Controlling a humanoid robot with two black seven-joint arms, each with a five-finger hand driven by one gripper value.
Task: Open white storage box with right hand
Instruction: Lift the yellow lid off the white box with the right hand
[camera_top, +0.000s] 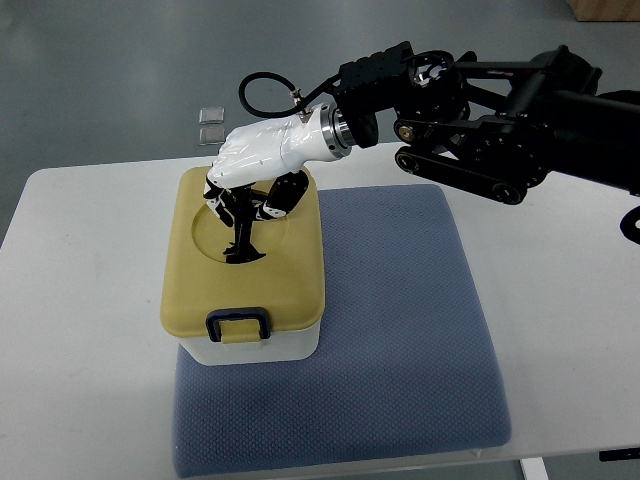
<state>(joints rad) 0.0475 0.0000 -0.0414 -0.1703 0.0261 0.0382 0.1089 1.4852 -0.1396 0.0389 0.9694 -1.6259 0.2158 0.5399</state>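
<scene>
Top view: right hand (250, 185), arm entering from the right edge, has fingers (281, 197) curled downward on the yellow lid (200, 270), gripping it. White storage box (255, 347), black latch (236, 324) at front, stands on the left part of a blue mat (400, 330) on a white table (80, 300).

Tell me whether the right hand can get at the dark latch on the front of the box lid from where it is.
Probably yes. The right hand grips the yellow lid, its fingers down by the round recess, and nothing lies between it and the latch at the lid's near edge.
</scene>
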